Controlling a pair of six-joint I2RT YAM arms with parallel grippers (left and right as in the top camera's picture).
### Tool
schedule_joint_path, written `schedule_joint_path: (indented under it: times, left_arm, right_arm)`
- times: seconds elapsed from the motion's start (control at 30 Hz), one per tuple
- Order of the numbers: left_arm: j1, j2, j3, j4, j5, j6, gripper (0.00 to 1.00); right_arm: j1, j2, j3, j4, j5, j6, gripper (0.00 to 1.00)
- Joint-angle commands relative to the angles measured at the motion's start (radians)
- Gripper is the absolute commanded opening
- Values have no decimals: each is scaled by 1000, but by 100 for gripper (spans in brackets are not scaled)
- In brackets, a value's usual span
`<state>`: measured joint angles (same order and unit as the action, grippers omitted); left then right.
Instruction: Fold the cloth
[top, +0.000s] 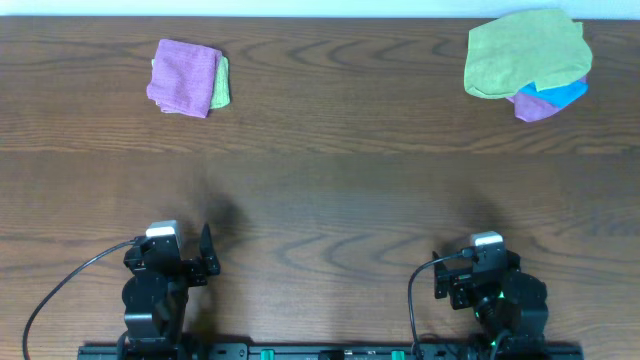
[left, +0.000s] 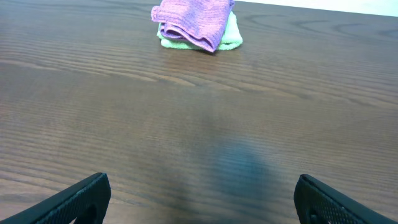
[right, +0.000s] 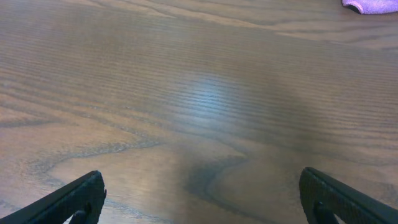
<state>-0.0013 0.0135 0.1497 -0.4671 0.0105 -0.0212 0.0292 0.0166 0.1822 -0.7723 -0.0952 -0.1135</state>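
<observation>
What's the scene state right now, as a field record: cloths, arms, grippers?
far left stack: folded purple cloth on top of folded green cloth
far right pile: loose green cloth over blue cloth and loose purple cloth
left gripper: open, empty, at the near edge, facing the stack
right gripper: open, empty, at the near edge
table: dark wood grain
contact: neither gripper touches any cloth
</observation>
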Motion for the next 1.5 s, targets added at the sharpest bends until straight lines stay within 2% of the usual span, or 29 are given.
schedule_joint_path:
  times: [0.0, 0.87, 1.03, 1.17, 1.47]
  left_arm:
    - [1, -10, -17, -2, -20, 18, 95]
    - [1, -10, -17, -2, -20, 18, 96]
    - [1, -10, -17, -2, -20, 18, 95]
    - [1, -10, -17, -2, -20, 18, 95]
    - [1, -10, -17, -2, -20, 18, 95]
  right_arm:
    - [-4, -11, -13, 2, 10, -7, 99]
    - [-5, -11, -13, 6, 16, -7, 99]
    - [-17, 10, 9, 31, 17, 71, 99]
    - [-49, 108, 94, 39, 17, 129, 99]
    - [-163, 569, 465, -3, 16, 182, 99]
